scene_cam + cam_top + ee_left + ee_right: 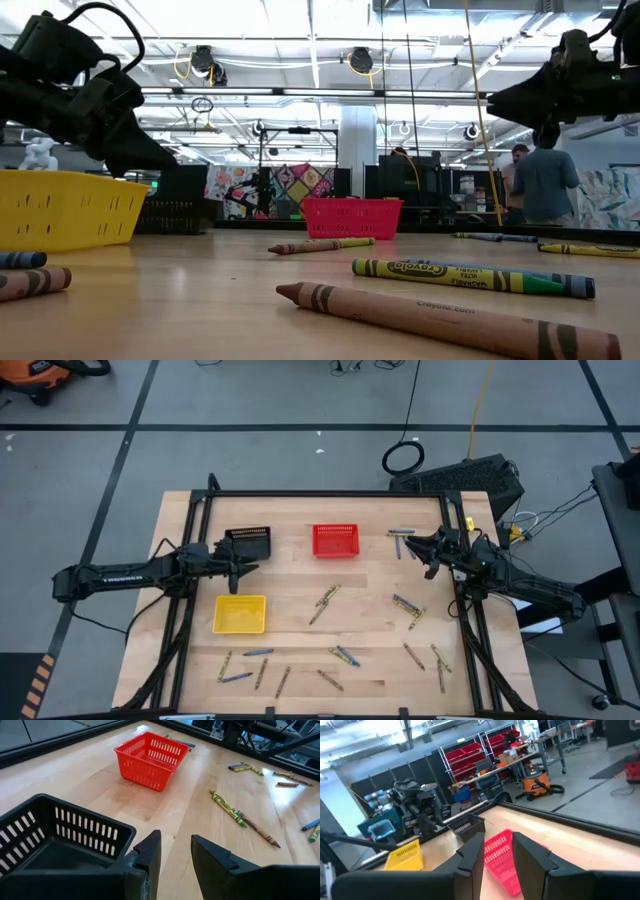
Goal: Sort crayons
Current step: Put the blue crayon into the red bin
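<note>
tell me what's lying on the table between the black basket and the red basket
Nothing: in the high view, bare wood separates the black basket from the red basket; the left gripper hangs just beside the black one.

The table (pixel 300 585) is pale planked wood with a smooth, faintly sheeny finish. The crayons (pixel 455 275) wear matt printed paper wrappers (waxy bare tips), and the red basket (pixel 148 759), yellow basket (pixel 240 614) and black basket (pixel 55 837) look like perforated plastic.
</note>
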Available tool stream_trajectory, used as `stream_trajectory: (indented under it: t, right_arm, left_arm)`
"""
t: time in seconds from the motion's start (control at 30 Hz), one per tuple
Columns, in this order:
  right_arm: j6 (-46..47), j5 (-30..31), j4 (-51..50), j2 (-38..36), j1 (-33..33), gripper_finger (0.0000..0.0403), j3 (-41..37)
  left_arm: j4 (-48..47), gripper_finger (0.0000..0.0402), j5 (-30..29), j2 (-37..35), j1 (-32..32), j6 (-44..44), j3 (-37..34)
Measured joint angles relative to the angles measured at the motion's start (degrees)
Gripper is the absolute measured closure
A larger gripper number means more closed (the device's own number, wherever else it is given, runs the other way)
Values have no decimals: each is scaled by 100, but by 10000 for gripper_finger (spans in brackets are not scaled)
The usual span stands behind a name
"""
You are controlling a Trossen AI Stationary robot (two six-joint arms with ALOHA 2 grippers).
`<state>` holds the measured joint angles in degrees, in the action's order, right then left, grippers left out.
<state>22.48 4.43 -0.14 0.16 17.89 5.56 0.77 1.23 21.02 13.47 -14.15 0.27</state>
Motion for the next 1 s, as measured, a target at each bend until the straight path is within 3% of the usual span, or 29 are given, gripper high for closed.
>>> stream_trajectory:
  t: [0.47, 1.0]
  right_arm:
    - [-845, 153, 122, 2, 0, 314, 17]
    - [-840, 144, -146, 2, 0, 314, 17]
  left_arm:
    - [3, 288, 0, -1, 0, 8, 0]
    - [18, 288, 0, -2, 0, -9, 0]
